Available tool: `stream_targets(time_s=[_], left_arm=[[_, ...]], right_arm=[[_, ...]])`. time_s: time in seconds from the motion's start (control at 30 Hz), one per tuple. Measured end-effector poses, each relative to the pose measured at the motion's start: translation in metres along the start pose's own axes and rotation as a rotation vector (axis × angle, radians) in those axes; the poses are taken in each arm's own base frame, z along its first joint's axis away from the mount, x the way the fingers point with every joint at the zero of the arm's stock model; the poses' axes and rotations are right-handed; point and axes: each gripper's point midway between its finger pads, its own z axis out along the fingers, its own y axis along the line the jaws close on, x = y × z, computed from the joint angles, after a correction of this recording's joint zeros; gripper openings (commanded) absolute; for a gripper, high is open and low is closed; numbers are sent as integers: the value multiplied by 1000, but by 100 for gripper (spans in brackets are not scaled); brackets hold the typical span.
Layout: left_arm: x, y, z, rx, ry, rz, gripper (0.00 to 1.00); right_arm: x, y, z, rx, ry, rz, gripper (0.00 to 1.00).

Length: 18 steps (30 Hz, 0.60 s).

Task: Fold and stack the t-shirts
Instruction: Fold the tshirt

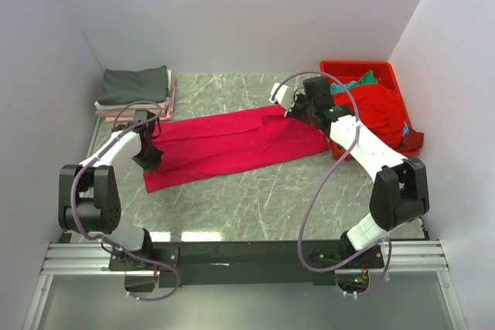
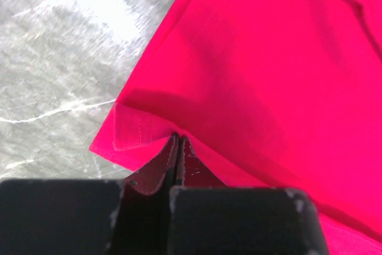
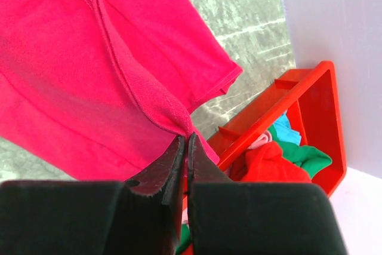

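Note:
A large crimson-pink t-shirt [image 1: 232, 144] lies spread across the middle of the table. My left gripper [image 1: 151, 157] is shut on its near-left edge, and the cloth [image 2: 250, 76] is pinched between the closed jaws. My right gripper [image 1: 298, 110] is shut on the shirt's far-right edge, lifting the cloth [image 3: 89, 76] a little. A red shirt [image 1: 379, 110] and teal-green cloth [image 1: 363, 80] lie in the red bin [image 1: 390, 69]. A folded dark grey shirt [image 1: 135, 85] tops a stack with white and pale pink shirts [image 1: 170, 98] at the far left.
The rigid red plastic bin also shows in the right wrist view [image 3: 310, 117], close behind my right gripper. White walls enclose the table on the left, back and right. The folded stack sits in the far-left corner.

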Motion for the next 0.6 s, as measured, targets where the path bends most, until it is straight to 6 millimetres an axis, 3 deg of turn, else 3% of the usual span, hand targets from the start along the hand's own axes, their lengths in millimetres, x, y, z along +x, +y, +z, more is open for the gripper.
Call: stream_targets(time_s=[0.6], left_arm=[[-13,-14,0,9,-13,18,0]], right_arm=[[2,-3,16,-5,13,20,0]])
